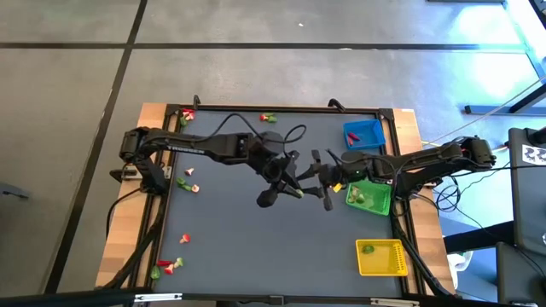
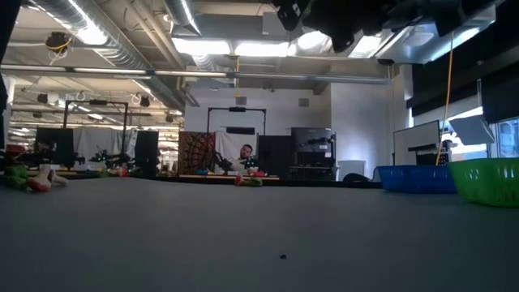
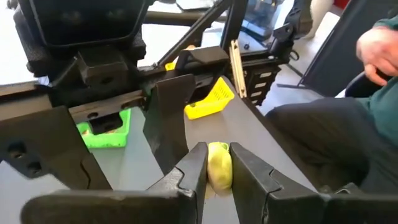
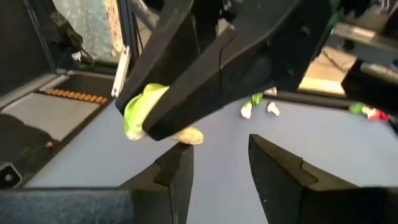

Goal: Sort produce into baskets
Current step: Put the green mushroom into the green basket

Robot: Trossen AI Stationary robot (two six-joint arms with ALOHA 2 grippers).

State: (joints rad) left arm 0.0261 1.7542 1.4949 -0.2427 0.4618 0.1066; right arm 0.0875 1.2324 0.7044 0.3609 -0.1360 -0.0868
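Your left hand (image 3: 217, 171) is clenched on a small yellow-green produce piece (image 3: 219, 164), pinched between its two fingers and lifted off the worktop (image 1: 239, 213) near the middle. Facing it, just beside, your right hand (image 4: 217, 165) hangs released, its fingers apart with nothing between them; from the right wrist view you see the green piece in the other hand's grip just ahead of its fingertips. You have the green basket (image 1: 368, 196) right next to the right hand, with green pieces inside. You find the blue basket (image 1: 363, 134) at the far right corner holding a red piece, and the yellow basket (image 1: 381, 257) at the near right with one green piece. You still have loose red, green and whitish pieces (image 1: 186, 178) scattered along the left side and the far edge. Beyond the worktop edge, a person's arm (image 3: 378, 50) shows in the left wrist view.
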